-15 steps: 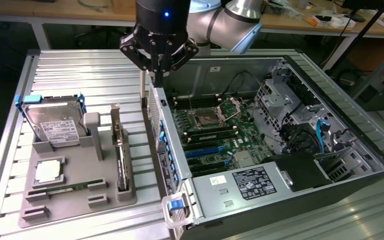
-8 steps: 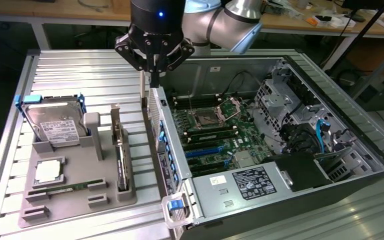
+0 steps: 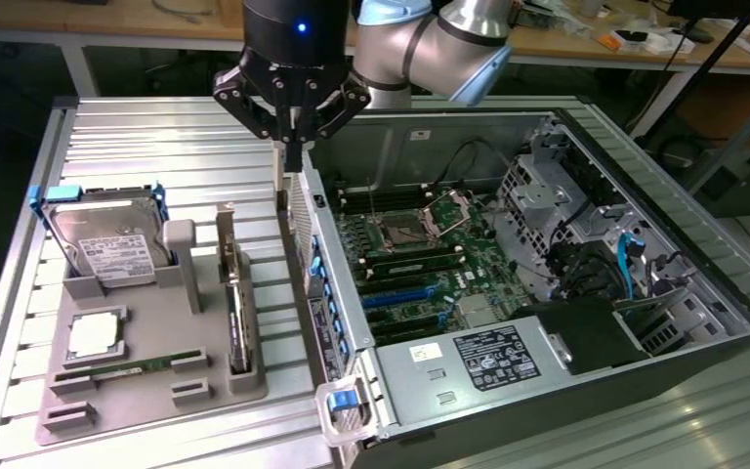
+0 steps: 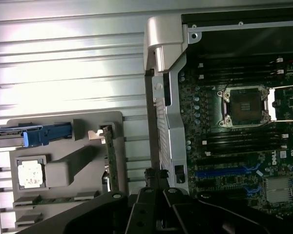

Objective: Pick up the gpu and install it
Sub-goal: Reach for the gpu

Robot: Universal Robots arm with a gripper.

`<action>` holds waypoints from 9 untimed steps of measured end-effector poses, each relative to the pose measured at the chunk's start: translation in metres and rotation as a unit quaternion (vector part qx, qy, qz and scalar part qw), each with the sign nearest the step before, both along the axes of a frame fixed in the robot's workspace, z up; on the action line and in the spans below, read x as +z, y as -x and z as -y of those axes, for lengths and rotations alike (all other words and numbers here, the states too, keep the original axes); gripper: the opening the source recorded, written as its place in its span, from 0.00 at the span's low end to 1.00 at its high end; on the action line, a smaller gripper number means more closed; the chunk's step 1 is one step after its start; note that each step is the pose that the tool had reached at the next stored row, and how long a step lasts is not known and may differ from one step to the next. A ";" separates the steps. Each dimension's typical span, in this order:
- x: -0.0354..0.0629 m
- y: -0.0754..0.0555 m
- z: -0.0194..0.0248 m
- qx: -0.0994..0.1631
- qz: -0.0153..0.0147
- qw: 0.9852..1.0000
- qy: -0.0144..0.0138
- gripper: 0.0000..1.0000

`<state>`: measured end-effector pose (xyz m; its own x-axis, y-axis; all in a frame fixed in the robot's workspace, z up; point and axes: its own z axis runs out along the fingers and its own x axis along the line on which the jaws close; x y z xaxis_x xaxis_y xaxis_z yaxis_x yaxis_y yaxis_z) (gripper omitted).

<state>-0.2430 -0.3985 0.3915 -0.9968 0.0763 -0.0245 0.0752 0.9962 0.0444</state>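
Observation:
The gpu (image 3: 235,315) stands on edge in a slot of the grey holder (image 3: 153,396), its silver bracket pointing up. In the wrist view the gpu (image 4: 110,161) is a thin green edge. My gripper (image 3: 294,156) hangs with its fingers shut and nothing between them, above the left wall of the open computer case (image 3: 316,254). It is behind the gpu and a little toward the exterior view's right, well apart from it. The wrist view has the gripper (image 4: 155,178) over the case wall, the gpu to one side.
The grey holder also carries a hard drive with blue clips (image 3: 102,239), a processor (image 3: 95,335) and a memory stick (image 3: 121,369). Inside the case lie the motherboard (image 3: 414,264) with blue slots (image 3: 395,293) and a power supply (image 3: 479,362). Ribbed metal table (image 3: 153,137) surrounds them.

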 end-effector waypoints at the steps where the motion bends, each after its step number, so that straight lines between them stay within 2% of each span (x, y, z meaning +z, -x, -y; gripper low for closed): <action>1: 0.0000 0.001 0.0000 0.000 0.000 1.000 0.000 0.11; 9: -0.0004 0.009 -0.0002 0.000 0.000 1.000 0.000 0.11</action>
<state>-0.2518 -0.3983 0.3911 -0.9968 0.0762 -0.0245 0.0751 0.9962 0.0444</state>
